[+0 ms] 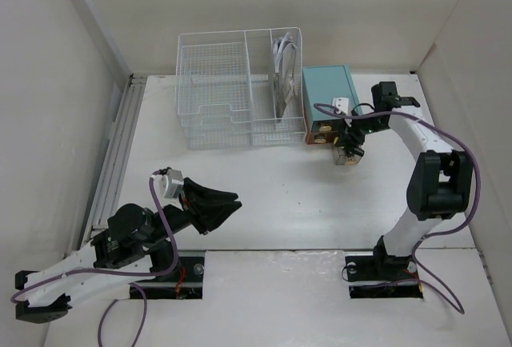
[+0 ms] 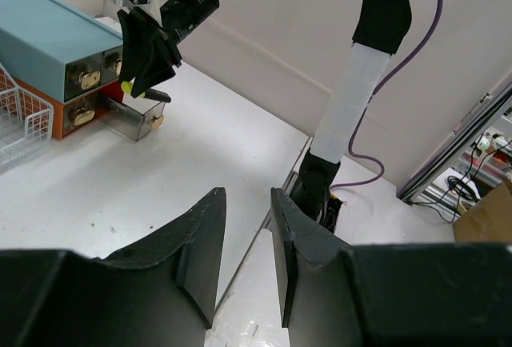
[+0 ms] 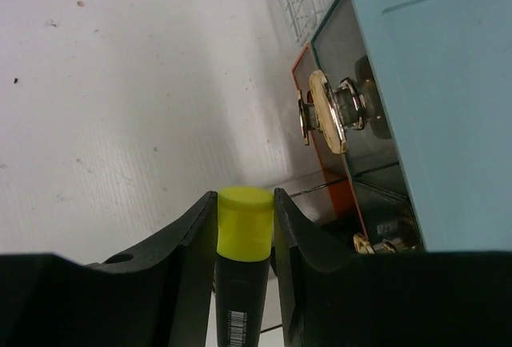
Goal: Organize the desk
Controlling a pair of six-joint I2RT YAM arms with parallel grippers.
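The white desk point(image 1: 304, 195) spans the top view. My right gripper point(image 1: 346, 149) is shut on a highlighter point(image 3: 244, 235) with a black body and a yellow cap. It holds the highlighter right over an open small drawer point(image 1: 347, 159) pulled out of the teal box of drawers point(image 1: 330, 95). The left wrist view shows the same gripper point(image 2: 148, 59), the yellow cap point(image 2: 126, 86) and the open drawer point(image 2: 136, 117). My left gripper point(image 1: 230, 203) hovers high over the desk's near left part. Its jaws point(image 2: 248, 203) stand a little apart with nothing between them.
A white wire basket organizer point(image 1: 240, 99) stands at the back, left of the teal box, with white items point(image 1: 282, 67) in its right compartment. The box has an orange base and brass knobs point(image 3: 328, 111). Pale walls close in the desk on three sides.
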